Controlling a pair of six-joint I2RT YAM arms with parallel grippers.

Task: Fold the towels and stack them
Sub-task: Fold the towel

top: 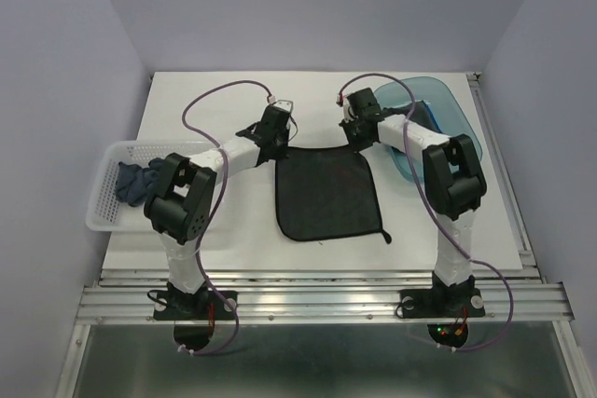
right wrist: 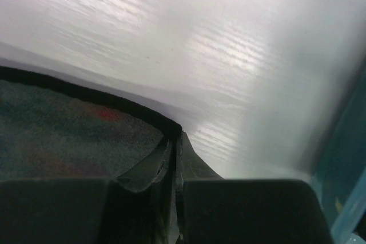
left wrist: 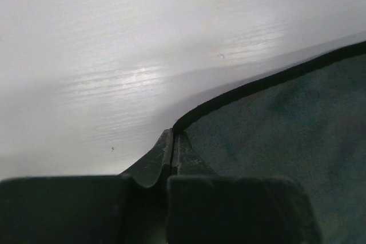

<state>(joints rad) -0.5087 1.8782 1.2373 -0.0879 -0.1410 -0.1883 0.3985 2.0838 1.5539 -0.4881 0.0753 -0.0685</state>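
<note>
White tabletop (top: 187,118) is carrying a dark towel (top: 326,193) lying flat at centre, the left end effector (top: 277,148) and right end effector (top: 360,144) each clamping a far corner. At left, a white mesh basket (top: 103,216) is holding crumpled bluish towels (top: 133,184); a teal tray (top: 448,109) is sitting at right.

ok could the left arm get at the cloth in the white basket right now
Likely not yet: its fingers are shut on a corner of the dark towel. Otherwise the way looks free; the basket sits open beside it.
</note>
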